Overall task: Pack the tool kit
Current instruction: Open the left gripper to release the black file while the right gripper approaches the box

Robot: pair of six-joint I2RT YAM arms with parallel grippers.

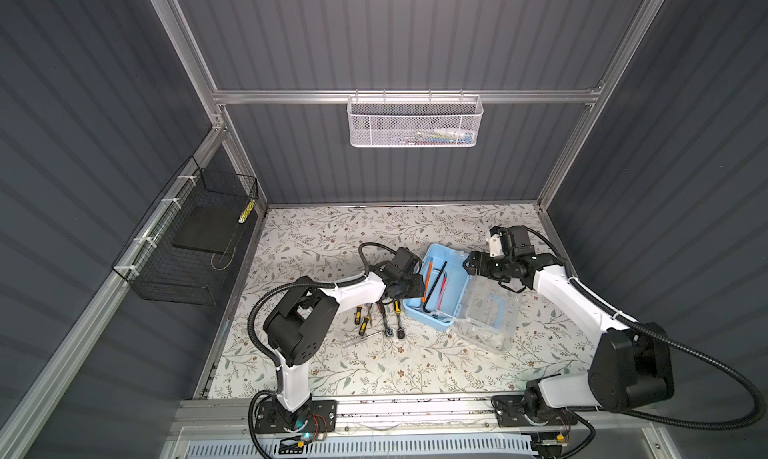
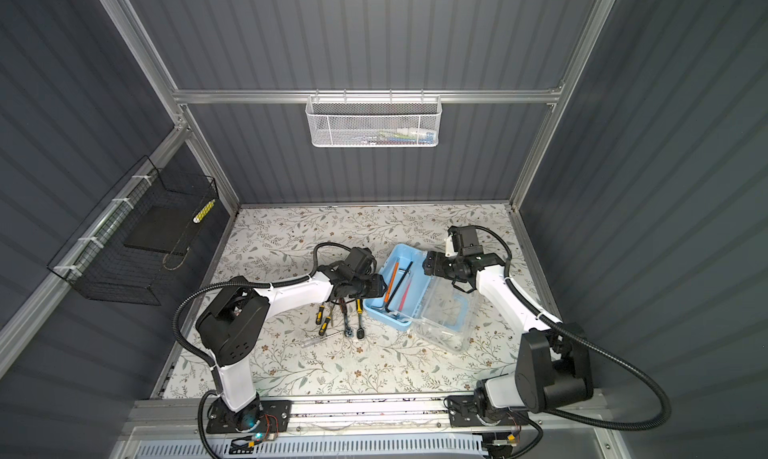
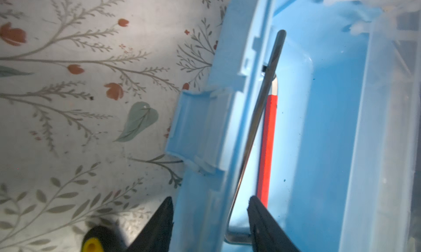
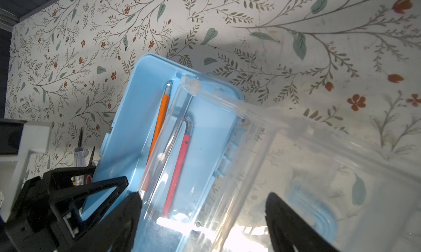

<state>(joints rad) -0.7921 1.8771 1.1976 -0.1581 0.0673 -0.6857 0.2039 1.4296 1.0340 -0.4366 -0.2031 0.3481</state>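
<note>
The left arm (image 1: 353,291) folds up at its elbow above the near-left base. Its forearm stretches right, low over the tabletop (image 1: 324,236), to the box (image 1: 455,276), which sits open right of centre. The left pincer (image 1: 417,288) is at the box's left wall. In the wrist view its jaws stand apart astride that wall, with the bend of a black hex key (image 3: 257,125) between them; whether either finger touches the key cannot be told. The right arm (image 1: 557,288) reaches far and left, its wrist bent over the box's far right corner. The right pincer (image 4: 202,193) gapes wide astride the edge of the clear lid (image 1: 486,315), which hangs open to the box's right. Screwdrivers (image 1: 360,317) and ratchets (image 1: 395,326) lie just left of the box's near end.
</note>
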